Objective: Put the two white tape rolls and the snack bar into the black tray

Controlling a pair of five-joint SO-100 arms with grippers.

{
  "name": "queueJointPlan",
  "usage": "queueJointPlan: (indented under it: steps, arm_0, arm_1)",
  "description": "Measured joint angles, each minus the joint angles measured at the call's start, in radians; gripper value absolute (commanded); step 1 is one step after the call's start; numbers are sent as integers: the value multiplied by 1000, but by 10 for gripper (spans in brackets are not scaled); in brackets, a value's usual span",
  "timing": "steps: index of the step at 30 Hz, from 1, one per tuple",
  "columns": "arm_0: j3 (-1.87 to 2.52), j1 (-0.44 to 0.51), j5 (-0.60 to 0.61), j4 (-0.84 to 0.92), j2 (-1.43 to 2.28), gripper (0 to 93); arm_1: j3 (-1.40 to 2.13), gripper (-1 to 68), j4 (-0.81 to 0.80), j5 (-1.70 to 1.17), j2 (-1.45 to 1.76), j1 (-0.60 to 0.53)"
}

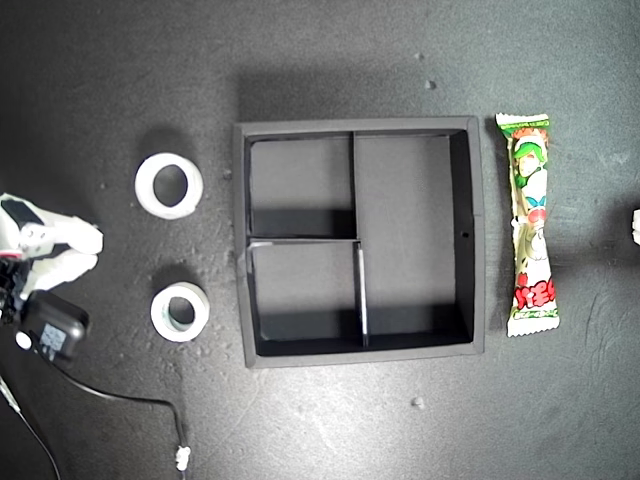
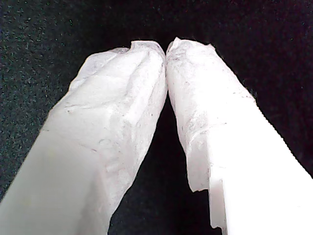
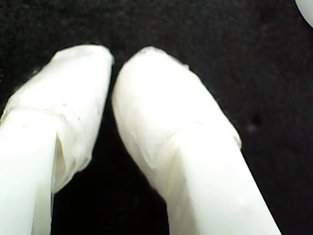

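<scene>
**Task items, exterior view**
- Larger white tape roll (image 1: 146, 186), a flat ring with a wide hole. It lies on the black mat (image 1: 330, 60) at 9 o'clock from the tray, apart from it.
- Smaller white tape roll with a greyish core (image 1: 160, 315). It lies at 6 o'clock from the larger roll and is also outside the tray.
- Long snack bar in a shiny white-and-green wrapper (image 1: 530, 225). It lies just beside the tray's 3 o'clock wall, with its long axis running 12 to 6, parallel to that wall.
- Square matte black tray (image 1: 478, 230) with low walls. It has two small compartments on its 9 o'clock side and one long compartment on its 3 o'clock side. Nothing is in any of them, so none of the task is done yet.

**Deciding relation**
- A white gripper (image 1: 97, 250) enters at the exterior view's 9 o'clock edge and points toward 3.
- From its tips the larger roll sits at roughly 1:30 and the smaller at roughly 4. Both are near, neither is touched, and the tray lies beyond them.
- This arm is much the nearer to the rolls.
- Only a white sliver (image 1: 636, 226) shows at the 3 o'clock edge, nearer the bar.
- The wrist views do not settle which arm is which.

**Tools**
- The first gripper (image 2: 165, 49) has its taped fingertips pressed together and grips nothing, with bare mat beneath.
- The second gripper (image 3: 112, 61) has its tips parted by a narrow dark slit and holds nothing.
</scene>
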Motion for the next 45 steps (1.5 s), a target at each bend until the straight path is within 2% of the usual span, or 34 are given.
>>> queueJointPlan:
  steps: [2, 4, 6, 9, 12, 15, 18, 21, 26, 30, 34, 36, 38, 40, 45]
  arm_0:
    - [0, 0, -8, 0, 0, 1]
    - [0, -34, -87, 0, 0, 1]
    - [0, -37, -100, 0, 0, 1]
    - [0, -37, -97, 0, 0, 1]
    - [0, -29, -66, -14, 0, 0]
    - [0, 17, -12, -126, 0, 0]
    - [0, 20, 118, -267, 0, 0]
    - [-11, 9, 247, -345, 0, 22]
    - [-55, -18, 380, -545, 0, 112]
    - [-72, -69, 391, -672, 0, 143]
    - [-117, -98, 367, -695, -29, 135]
    - [-164, -100, 359, -715, -164, 134]
    - [-242, -106, 356, -724, -336, 131]
    - [-337, -124, 351, -726, -525, 127]
    - [-439, -172, 321, -690, -772, 110]
  arm_1:
    - [0, 0, 3, 0, 0, 5]
    - [0, 0, 5, -2, 2, 123]
    - [0, 0, 12, 21, 3, 256]
    - [0, -1, 25, 23, 3, 298]
    - [0, -2, -2, 12, -6, 288]
    - [0, -2, -40, 8, -8, 259]
    - [0, -3, -104, -5, -9, 239]
    - [0, -4, -239, -212, -9, 222]
    - [0, -2, -569, -551, -9, 41]
    - [0, -2, -732, -476, -9, 15]
    - [0, -2, -690, -6, -11, 81]
    - [0, -2, -704, 235, -11, 77]
    - [0, -2, -755, 351, -11, 77]
    - [-5, -2, -778, 331, -11, 66]
    - [-43, -1, -867, 61, -11, -3]
